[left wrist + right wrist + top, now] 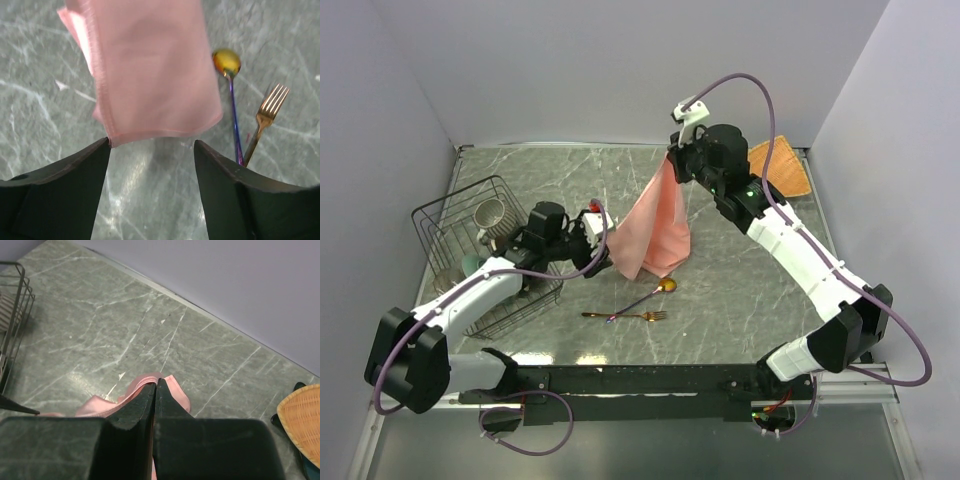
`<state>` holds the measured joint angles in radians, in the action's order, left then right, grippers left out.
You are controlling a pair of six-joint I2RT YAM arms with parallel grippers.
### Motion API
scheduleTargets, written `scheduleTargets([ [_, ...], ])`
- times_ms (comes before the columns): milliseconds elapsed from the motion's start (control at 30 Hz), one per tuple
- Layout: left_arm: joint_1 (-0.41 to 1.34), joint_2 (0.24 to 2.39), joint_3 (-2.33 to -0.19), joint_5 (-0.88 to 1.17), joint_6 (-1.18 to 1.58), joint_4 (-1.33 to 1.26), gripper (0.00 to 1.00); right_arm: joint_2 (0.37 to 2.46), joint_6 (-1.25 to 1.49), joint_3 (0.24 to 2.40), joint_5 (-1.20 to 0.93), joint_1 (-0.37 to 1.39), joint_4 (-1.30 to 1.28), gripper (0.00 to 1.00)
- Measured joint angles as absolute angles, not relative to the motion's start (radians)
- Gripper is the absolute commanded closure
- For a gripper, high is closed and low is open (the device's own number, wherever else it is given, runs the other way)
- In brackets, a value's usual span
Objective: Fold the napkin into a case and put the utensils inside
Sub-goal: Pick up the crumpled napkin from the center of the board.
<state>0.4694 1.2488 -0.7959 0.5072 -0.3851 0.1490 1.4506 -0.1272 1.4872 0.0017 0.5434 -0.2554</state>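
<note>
My left gripper [151, 142] has its fingers spread apart and clamps nothing, the salmon-pink napkin [655, 225] hangs with its lower hem just at their tips, gold spoon [227, 62] and fork [270, 107] lie on the tabletop [45, 100] right of those fingers, my right gripper [156, 385] is pinched tight on the napkin's top, cloth draping below its fingers.

The white-and-black left arm [470, 295] is reaching low and forward, bending at the elbow. Its black two-finger left pincer [151, 145] is pointing to the right with its fingers standing wide apart, gripping nothing. The matching right arm [800, 250] is stretching up toward the far wall. Its raised right pincer [155, 386] is pinching the thin salmon-pink cloth napkin [655, 225] by its top.
</note>
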Motion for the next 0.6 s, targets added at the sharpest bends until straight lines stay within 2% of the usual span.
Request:
scheduleTargets([
  [333, 0.533, 1.276, -0.822, 0.538, -0.246, 0.051, 0.2, 1.452, -0.094, 1.494, 0.035, 0.545, -0.255, 1.0],
  [433, 0.509, 1.295, -0.838, 0.566, -0.226, 0.048, 0.17, 1.451, -0.107, 1.493, 0.017, 0.546, -0.253, 1.0],
  [600, 0.434, 1.295, -0.884, 0.633, -0.28, 0.109, 0.19, 1.404, -0.179, 1.438, -0.061, 0.548, -0.229, 1.0],
])
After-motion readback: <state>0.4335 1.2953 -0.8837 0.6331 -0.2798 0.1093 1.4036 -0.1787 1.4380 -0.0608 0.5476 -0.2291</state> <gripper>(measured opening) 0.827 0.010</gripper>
